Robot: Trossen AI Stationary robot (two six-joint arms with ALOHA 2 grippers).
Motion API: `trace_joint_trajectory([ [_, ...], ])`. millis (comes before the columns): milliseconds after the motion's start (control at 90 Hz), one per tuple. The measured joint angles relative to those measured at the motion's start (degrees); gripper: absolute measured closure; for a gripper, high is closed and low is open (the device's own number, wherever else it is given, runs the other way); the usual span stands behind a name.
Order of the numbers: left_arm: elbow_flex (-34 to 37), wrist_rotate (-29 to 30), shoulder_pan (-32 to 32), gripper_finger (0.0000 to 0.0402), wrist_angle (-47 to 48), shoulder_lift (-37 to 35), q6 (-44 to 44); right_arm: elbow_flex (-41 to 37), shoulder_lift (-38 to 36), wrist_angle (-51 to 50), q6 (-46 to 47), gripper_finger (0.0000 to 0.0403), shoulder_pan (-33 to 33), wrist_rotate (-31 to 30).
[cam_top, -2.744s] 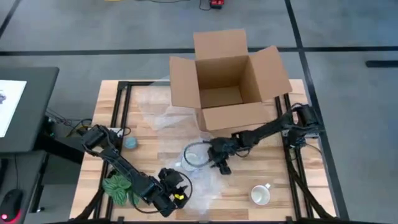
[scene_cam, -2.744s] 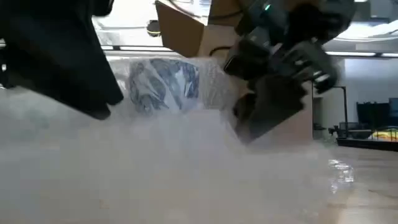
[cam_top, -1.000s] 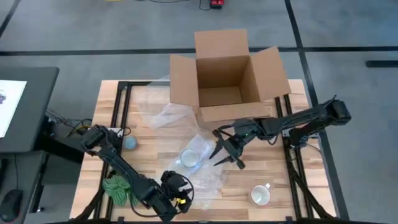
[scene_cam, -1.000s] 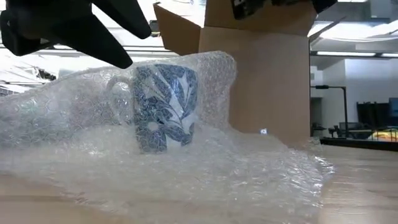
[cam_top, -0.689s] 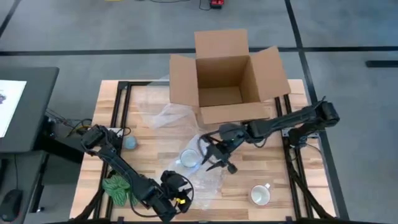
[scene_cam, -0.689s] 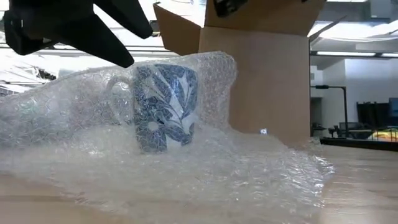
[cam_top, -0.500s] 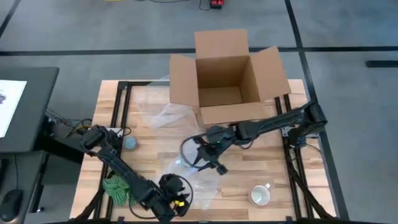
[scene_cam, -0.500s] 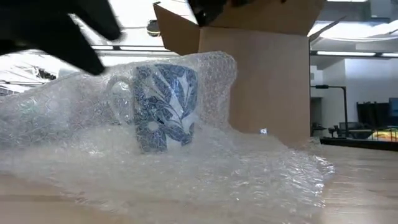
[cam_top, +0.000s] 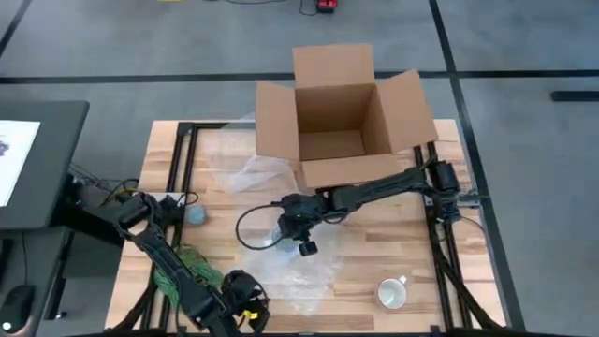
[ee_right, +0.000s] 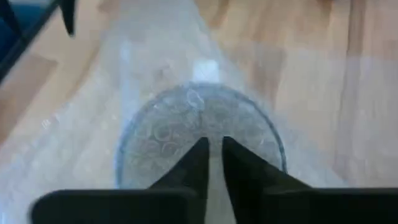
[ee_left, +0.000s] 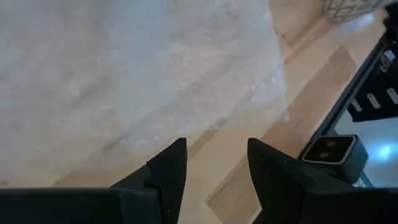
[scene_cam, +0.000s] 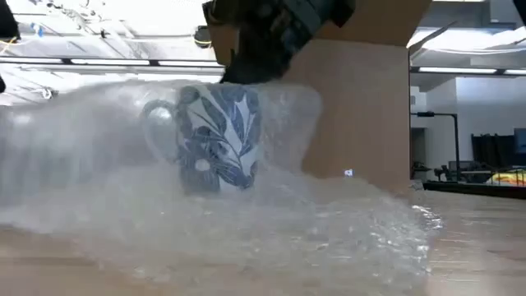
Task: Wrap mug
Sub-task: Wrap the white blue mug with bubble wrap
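Note:
A white mug with blue leaf print (scene_cam: 218, 140) stands upright on a sheet of bubble wrap (scene_cam: 329, 230) at the table's middle, with the wrap drawn over its far side and its mouth (ee_right: 199, 137). My right gripper (ee_right: 213, 152) points down over the covered mouth, its fingers almost together. My left gripper (ee_left: 217, 165) hovers open near the table's front edge (cam_top: 241, 309), over the wrap's near edge (ee_left: 186, 93), and touches nothing. My right gripper comes from above and meets the bubble wrap over the mug's mouth (scene_cam: 238, 84) with its nearly shut fingertips. The wrap lies folded over the mug's top under them. The mug stays upright on the wrap. Whether a fold sits between the fingers I cannot tell.
An open cardboard box (cam_top: 342, 122) stands at the far side, just behind the mug. A second, pale mug (cam_top: 393, 293) sits at the near right. A green object (cam_top: 182, 271) and a small blue one (cam_top: 197, 215) lie at the left, and more clear wrap (cam_top: 248, 168) left of the box.
My right gripper has swung toward the table's left, from beside the mug to above it, and its spread fingers have come together. The wrap flap that stood up behind the mug now lies lower over the mug's top. My left gripper has drawn back toward the near edge.

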State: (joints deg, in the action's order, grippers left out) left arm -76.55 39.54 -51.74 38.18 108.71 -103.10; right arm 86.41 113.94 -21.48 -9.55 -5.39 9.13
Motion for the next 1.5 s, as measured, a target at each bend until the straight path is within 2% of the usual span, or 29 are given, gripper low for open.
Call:
trace_joint_trajectory([
  [444,0.0,0.4,1.3,0.0254,-0.2,0.0,2.0,0.3,4.1,1.6,-1.1,0.0402,0.6,0.9],
  [644,0.0,0.4,1.3,0.0254,-0.4,0.0,0.3,0.9,1.8,-0.8,-1.2,0.0402,-0.3,1.2],
  [856,0.0,0.4,1.5,0.0254,-1.2,0.0,-0.2,6.2,-0.4,-7.5,-1.5,0.0403,-0.8,1.4],
  [1144,0.0,1.5,1.5,0.0254,-1.6,0.0,0.6,7.7,-0.1,-8.3,-2.8,0.0403,-3.1,1.4],
  [1500,0.0,2.1,1.8,0.0254,-1.6,0.0,0.8,7.8,6.3,-5.7,-2.8,0.0403,-1.7,1.1],
])
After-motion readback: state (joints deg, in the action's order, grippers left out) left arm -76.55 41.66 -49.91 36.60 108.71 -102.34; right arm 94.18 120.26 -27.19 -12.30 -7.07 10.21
